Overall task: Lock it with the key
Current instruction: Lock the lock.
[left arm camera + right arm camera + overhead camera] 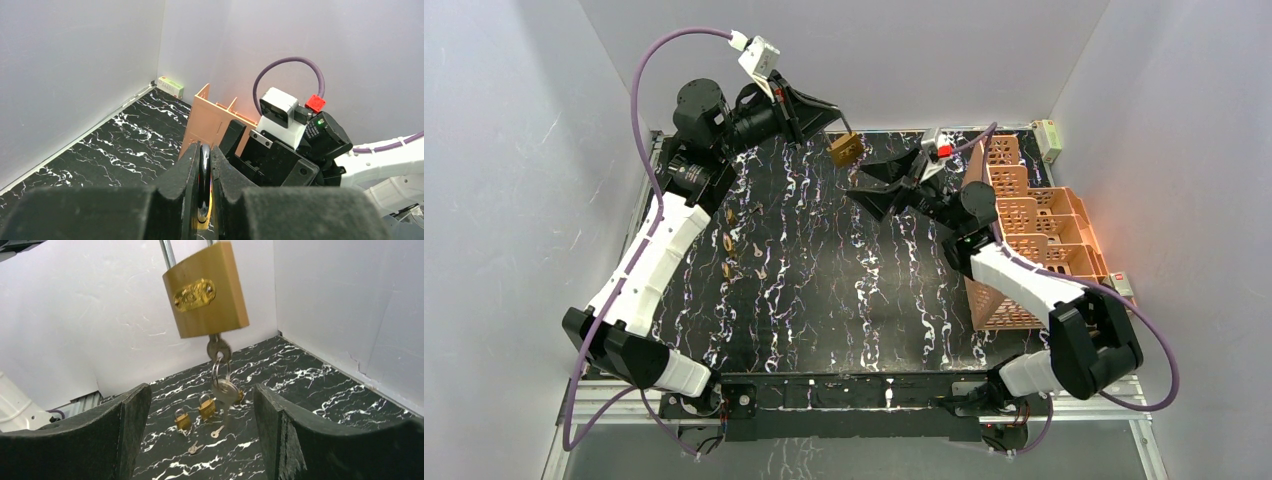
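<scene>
A brass padlock (845, 148) hangs in the air at the back of the table, held by its shackle (204, 175) in my shut left gripper (826, 126). In the right wrist view the padlock (206, 291) hangs above and in front of my jaws, with a key (219, 349) stuck in its bottom and a second key (224, 392) dangling from a ring. My right gripper (876, 183) is open and empty, just right of and below the padlock, its jaws wide apart and touching nothing.
Small brass padlocks (182, 420) (206, 407) and loose keys (216, 432) lie on the black marble table at the left (730, 243). An orange lattice rack (1024, 215) stands along the right side. White walls close in the back and sides.
</scene>
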Robot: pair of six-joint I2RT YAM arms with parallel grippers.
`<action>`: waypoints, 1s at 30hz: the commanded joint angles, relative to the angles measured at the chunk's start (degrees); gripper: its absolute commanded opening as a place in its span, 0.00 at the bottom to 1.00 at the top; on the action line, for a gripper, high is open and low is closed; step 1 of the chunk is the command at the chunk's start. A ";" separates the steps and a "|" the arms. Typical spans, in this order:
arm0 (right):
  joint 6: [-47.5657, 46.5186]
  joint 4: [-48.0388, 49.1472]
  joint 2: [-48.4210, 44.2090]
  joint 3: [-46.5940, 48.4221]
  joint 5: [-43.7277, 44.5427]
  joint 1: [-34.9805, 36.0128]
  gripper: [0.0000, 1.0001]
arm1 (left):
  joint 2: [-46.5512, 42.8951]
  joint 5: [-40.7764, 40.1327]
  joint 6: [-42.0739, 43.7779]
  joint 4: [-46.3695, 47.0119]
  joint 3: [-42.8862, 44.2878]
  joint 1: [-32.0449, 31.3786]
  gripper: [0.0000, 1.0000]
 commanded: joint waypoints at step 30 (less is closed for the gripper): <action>5.78 8.91 6.78 7.83 -3.66 -2.08 0.00 | -1.23 2.16 1.68 1.97 10.48 0.57 0.00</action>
